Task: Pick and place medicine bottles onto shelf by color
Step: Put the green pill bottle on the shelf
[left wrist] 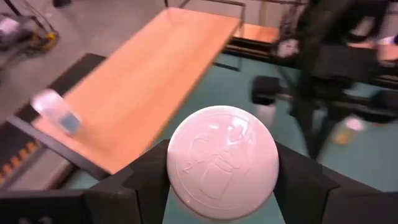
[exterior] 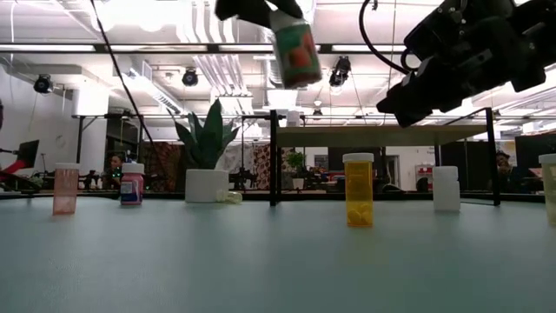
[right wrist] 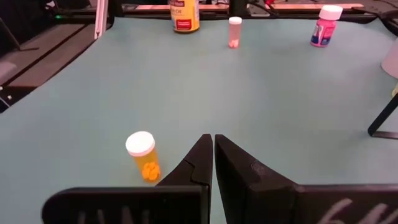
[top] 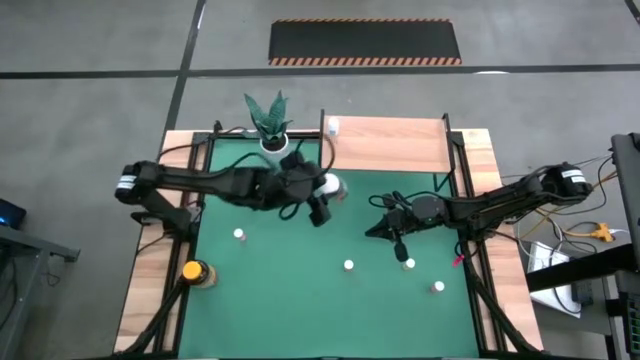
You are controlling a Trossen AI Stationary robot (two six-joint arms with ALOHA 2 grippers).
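Left gripper: the left gripper (left wrist: 222,180) pinches a white-capped bottle (left wrist: 222,163) between its fingers, high off the mat, near the shelf's left front edge; the lift looks meant to clear the raised board.
Held bottle: in the low view its label shows red and green, and it hangs tilted (exterior: 295,49).
Shelf: the light wooden shelf (top: 395,148) stands along the mat's far edge; one small clear bottle (top: 332,126) already sits at its far left corner.
Right gripper: the right gripper (right wrist: 213,163) hovers over the mat's right half, fingers pressed together and empty, apparently waiting.
Orange bottle: a white-capped orange bottle (right wrist: 143,156) stands just beside the right gripper's tips.
Other bottles: a pale pink bottle (right wrist: 234,32), a deeper pink bottle (right wrist: 326,25) and a large amber bottle (right wrist: 184,15) stand apart on the mat, the amber one at the near left edge.
Plant: a white pot with green leaves (top: 272,124) stands at the mat's far left corner.
Surface: a green mat (top: 300,300) on a wooden bench.
Room: grey floor, a striped dark floor mat (top: 365,42), ceiling lights.
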